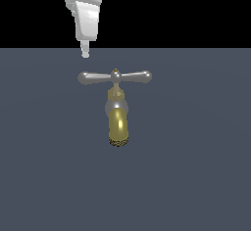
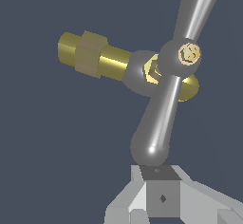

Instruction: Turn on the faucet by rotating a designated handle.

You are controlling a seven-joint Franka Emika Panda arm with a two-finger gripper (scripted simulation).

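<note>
Grey-blue floor (image 1: pixel 196 176) filled the lower part of the exterior view, black band above it. My arm (image 1: pixel 84 10) came down from the top, white casing, on the exterior view's left of centre. Faucet (image 1: pixel 117 112) stood about mid-scene on the floor: grey-silver body, brass-yellow spout (image 1: pixel 118 126) curving down toward the camera, mesh-like tip at its end. In the wrist view the faucet's (image 2: pixel 137 71) brass stem with a hex nut stuck out sideways from the grey body.

Handle (image 1: pixel 115 77) sat on top of the faucet, slim silver crossbar lying level, two bulbous ends, small brass knob at its centre. My claw (image 1: pixel 85 52) hung just above the crossbar's end on the exterior view's left, a small gap between them in that view. In the wrist view the handle (image 2: pixel 163 118) ran lengthwise away from the camera, its near rounded end right at my fingertip (image 2: pixel 159 173); touching or just short, could not tell. My claw (image 2: pixel 161 190) showed only grey finger blocks close together at the frame edge; spread or pressed together, I could not tell. Nothing was pinched
</note>
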